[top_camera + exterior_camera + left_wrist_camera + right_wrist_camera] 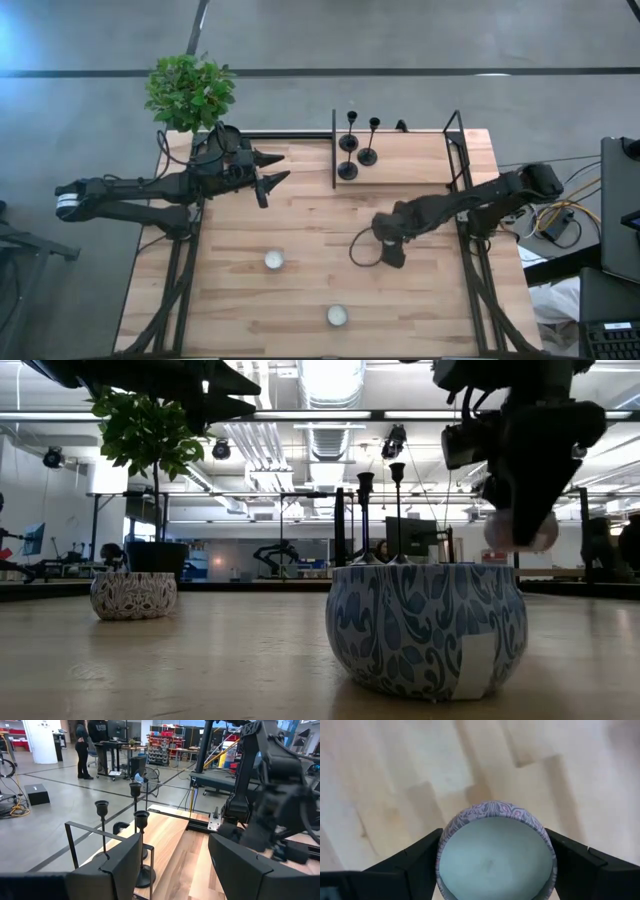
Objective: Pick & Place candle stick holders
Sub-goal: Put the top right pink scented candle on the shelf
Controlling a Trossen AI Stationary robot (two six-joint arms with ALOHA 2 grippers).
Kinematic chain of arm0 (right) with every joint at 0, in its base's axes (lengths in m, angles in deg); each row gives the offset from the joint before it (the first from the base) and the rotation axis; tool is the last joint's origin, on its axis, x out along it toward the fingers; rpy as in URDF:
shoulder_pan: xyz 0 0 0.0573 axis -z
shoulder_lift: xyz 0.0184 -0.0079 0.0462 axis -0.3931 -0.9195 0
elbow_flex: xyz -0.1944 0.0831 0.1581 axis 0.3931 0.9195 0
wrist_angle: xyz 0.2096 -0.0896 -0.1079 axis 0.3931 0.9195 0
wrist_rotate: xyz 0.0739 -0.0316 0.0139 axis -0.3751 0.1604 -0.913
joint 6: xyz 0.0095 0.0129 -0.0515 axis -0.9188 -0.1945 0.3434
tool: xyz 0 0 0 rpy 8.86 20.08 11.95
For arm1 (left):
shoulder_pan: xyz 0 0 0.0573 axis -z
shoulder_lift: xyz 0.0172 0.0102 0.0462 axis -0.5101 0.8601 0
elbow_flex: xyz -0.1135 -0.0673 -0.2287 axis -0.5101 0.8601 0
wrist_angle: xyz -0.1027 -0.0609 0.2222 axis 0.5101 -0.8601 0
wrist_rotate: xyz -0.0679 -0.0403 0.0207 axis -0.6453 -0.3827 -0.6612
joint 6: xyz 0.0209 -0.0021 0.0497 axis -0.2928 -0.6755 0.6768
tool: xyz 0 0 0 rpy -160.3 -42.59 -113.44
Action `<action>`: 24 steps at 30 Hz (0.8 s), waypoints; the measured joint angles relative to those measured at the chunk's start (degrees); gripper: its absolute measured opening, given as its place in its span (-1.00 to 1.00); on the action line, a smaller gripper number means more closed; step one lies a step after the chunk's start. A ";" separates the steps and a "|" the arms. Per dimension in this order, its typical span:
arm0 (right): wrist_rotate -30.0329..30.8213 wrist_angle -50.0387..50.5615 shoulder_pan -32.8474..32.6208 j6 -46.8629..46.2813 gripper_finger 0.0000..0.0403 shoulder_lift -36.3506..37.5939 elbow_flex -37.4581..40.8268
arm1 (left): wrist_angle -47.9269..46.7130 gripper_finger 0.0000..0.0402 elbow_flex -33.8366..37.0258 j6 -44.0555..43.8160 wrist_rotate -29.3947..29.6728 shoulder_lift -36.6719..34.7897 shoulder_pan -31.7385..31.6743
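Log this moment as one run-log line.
left claw: open, raised near rack | right claw: shut on patterned bowl, lifted | candle stick holders: three, untouched, far edge | two bowls on table

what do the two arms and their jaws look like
Both arms are dark, nearly black, jointed segments. The left arm has a pale band at its elbow and a black cable looping by its wrist. The right arm trails a thin black cable loop. Each ends in tapering black jaws.

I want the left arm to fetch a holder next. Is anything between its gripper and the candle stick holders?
Nothing visible stands between them: the left gripper is open, and bare table runs to the three candle stick holders, apart from the thin black frame beside them.
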 joint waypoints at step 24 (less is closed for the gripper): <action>1.36 10.92 31.97 12.34 0.46 13.33 0.33 | -0.22 0.18 0.00 0.00 0.00 0.01 0.00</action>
